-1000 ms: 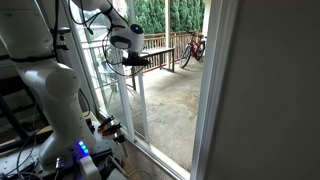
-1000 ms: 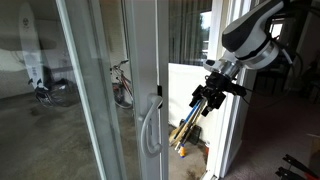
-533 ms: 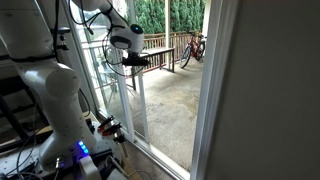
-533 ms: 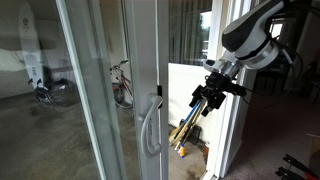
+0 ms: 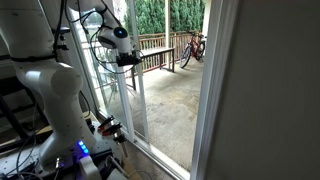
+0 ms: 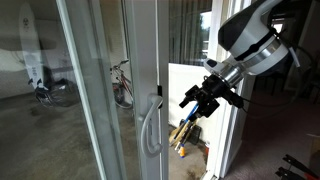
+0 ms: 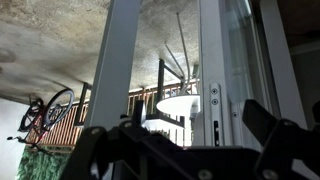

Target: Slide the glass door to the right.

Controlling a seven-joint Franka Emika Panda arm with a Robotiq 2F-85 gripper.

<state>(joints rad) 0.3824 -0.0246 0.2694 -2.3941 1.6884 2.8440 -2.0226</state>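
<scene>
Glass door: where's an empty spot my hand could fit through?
The gap looks open between the glass door and the white wall jamb, with bare concrete patio beyond. It is crowded right beside the door's edge, where the gripper hangs, and low down by the robot base and its cables.

— What do we see past the doorway?

— We look out on a grey concrete patio floor (image 5: 175, 105) in flat daylight. A brown wooden slatted railing (image 5: 160, 45) closes its far side, a red bicycle (image 5: 193, 48) stands just beside it, and dense green foliage (image 5: 150, 12) rises behind.

— And nearer to us?

— We have a broad plain white wall jamb (image 5: 270, 90) filling the near side in an exterior view. In the wrist view we find the railing and the bicycle again, upside down.
</scene>
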